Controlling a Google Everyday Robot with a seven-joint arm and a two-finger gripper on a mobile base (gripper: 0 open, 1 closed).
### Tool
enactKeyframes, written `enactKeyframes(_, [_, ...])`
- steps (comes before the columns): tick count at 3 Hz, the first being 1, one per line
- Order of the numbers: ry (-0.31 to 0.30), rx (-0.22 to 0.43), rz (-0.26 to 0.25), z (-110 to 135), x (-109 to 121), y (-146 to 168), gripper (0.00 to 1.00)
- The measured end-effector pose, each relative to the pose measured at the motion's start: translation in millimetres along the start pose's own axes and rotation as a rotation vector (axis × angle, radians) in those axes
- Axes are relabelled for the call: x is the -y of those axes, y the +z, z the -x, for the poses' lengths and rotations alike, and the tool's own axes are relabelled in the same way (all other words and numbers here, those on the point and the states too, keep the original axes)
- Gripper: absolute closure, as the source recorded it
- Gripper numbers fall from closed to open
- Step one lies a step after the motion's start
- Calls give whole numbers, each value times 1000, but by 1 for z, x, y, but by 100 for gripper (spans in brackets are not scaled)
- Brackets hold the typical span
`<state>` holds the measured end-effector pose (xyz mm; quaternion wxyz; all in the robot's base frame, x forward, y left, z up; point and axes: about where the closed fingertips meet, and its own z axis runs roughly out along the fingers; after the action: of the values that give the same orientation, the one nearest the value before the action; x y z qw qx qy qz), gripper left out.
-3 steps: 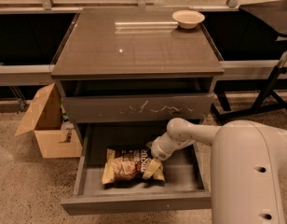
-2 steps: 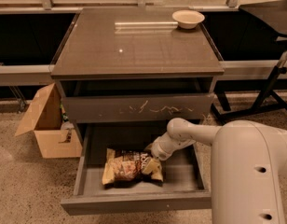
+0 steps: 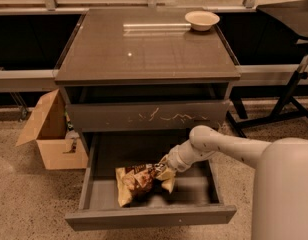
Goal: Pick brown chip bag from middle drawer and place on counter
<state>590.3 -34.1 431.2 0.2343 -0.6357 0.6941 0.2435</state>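
Note:
The brown chip bag (image 3: 136,180) is in the open middle drawer (image 3: 149,217), left of centre, with its right end raised and its left end drooping. My gripper (image 3: 166,170) reaches into the drawer from the right and is shut on the bag's right end. A shadow lies on the drawer floor under the bag. The counter (image 3: 144,49) is the glossy top of the cabinet above.
A pale bowl (image 3: 202,19) sits at the counter's back right corner. The drawer front with pale scratches (image 3: 149,115) overhangs the back of the open drawer. An open cardboard box (image 3: 49,134) stands on the floor at the left, and a black stand (image 3: 289,99) at the right.
The bag's right end has risen with my gripper and the bag has tilted, its left end hanging lower. My arm has shifted only slightly.

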Motion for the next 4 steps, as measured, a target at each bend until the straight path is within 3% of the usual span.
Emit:
enactKeyframes(1, [-49, 79, -45, 16, -12, -46, 100])
enactKeyframes(2, [-97, 163, -100, 32, -22, -94, 100])
enactKeyframes(4, [-99, 149, -100, 34, -23, -99, 100])
